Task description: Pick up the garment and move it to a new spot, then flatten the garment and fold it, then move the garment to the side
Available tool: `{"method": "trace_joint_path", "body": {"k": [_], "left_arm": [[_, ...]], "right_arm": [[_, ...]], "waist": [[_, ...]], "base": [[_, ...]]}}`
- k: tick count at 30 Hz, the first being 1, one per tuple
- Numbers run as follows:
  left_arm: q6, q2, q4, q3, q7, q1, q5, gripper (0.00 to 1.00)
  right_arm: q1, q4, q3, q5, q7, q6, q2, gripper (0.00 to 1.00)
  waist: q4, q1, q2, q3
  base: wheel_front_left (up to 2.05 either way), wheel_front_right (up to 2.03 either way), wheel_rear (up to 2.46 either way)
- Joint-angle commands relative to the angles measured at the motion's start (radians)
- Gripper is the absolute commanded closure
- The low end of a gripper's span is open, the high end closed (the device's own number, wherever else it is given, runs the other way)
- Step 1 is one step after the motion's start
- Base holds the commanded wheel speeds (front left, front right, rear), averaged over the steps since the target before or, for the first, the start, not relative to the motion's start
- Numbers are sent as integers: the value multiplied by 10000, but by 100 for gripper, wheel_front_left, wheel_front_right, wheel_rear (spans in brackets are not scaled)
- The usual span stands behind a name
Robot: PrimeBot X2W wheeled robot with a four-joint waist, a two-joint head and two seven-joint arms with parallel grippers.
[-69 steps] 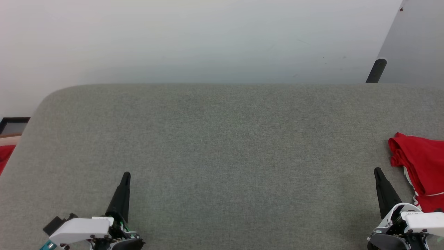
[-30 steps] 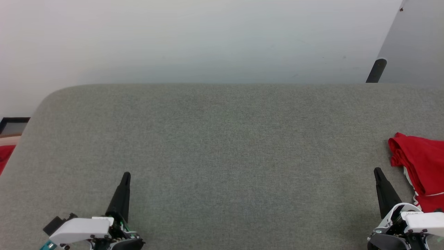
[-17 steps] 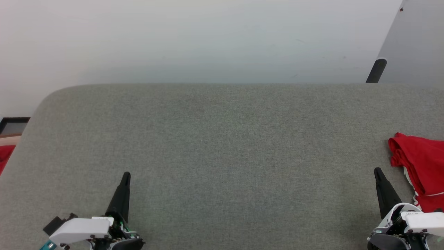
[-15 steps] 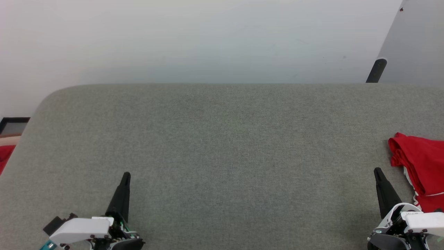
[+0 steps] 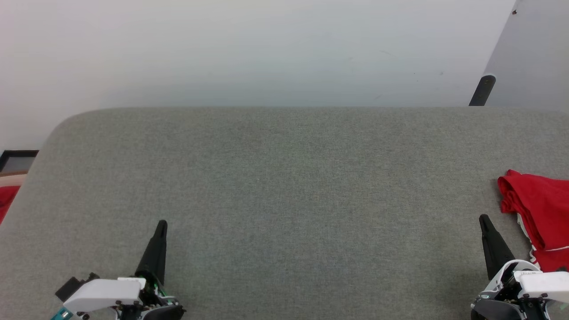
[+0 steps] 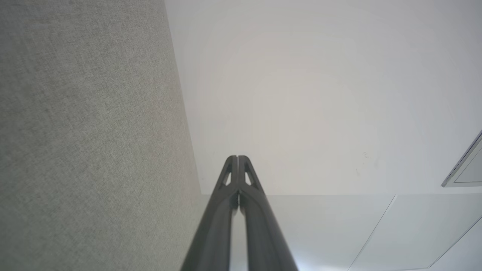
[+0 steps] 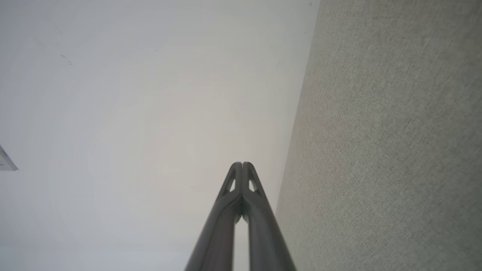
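Note:
The garment [image 5: 540,215], bright red with a thin white trim line, lies folded at the right edge of the grey cushioned surface [image 5: 293,186], partly cut off by the head view's border. My right gripper [image 5: 483,220] rests just left of it, shut and empty, a short gap away from the cloth. At the lower left my left gripper [image 5: 162,225] is shut too, holding nothing. In the left wrist view the left gripper [image 6: 237,157] has its tips pressed together. The right gripper [image 7: 242,164] looks the same in the right wrist view.
A white wall [image 5: 249,49] rises behind the cushion's rounded back edge. A black post [image 5: 482,90] stands at the back right. A plain red cloth scrap [image 5: 6,200] sits beyond the cushion's left edge, under a dark frame [image 5: 18,155].

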Motion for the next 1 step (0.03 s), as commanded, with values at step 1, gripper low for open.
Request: {"method": "trace_joint_path", "body": {"k": [1], "left_arm": [[-36, -16, 10, 33, 22, -99, 24, 100]], "right_arm": [[-29, 3, -3, 11, 10, 4, 35, 100]], "waist": [[0, 0, -1, 0]], "base": [[0, 0, 0]]}}
